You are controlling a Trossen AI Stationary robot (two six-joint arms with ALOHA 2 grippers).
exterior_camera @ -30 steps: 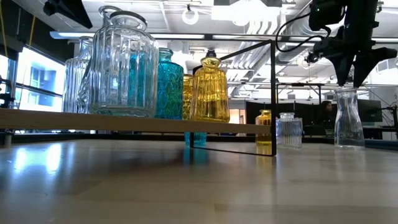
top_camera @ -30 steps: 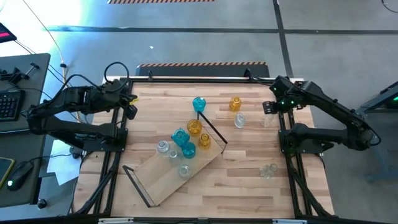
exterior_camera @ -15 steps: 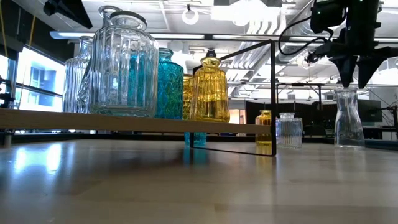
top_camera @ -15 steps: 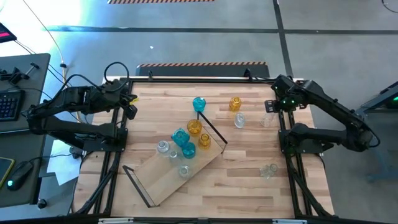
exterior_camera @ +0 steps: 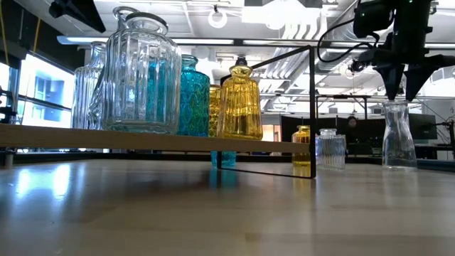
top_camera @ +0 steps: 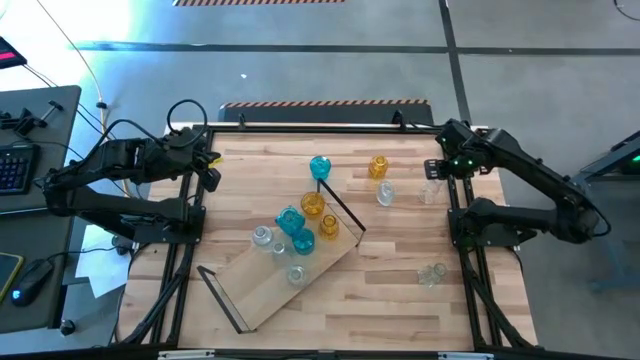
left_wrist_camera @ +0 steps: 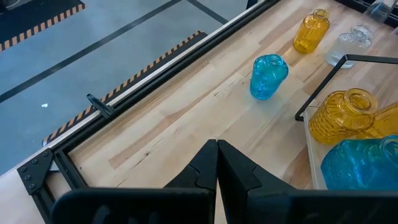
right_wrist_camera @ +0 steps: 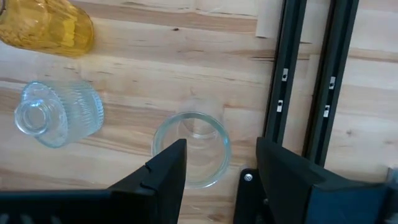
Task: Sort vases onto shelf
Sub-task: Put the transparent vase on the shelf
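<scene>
Nothing much has shifted: right gripper [exterior_camera: 406, 91] still hovers, fingers apart, directly above a tall clear vase [exterior_camera: 399, 135] near the tabletop's [top_camera: 400, 300] right edge. Seven vases (clear, teal, amber) stand on the shelf [top_camera: 270, 285], mid-tabletop. Left gripper [left_wrist_camera: 217, 152] waits, fingers together, near the far left corner.

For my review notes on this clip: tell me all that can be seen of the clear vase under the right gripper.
The clear vase is see-through glass with a wide round mouth, a narrower neck and a broader base. It stands upright and apparently empty on the table, near its right edge beside the black frame rails. The open right gripper hangs just above its rim, not touching it. A ribbed clear vase stands apart beside it.
</scene>
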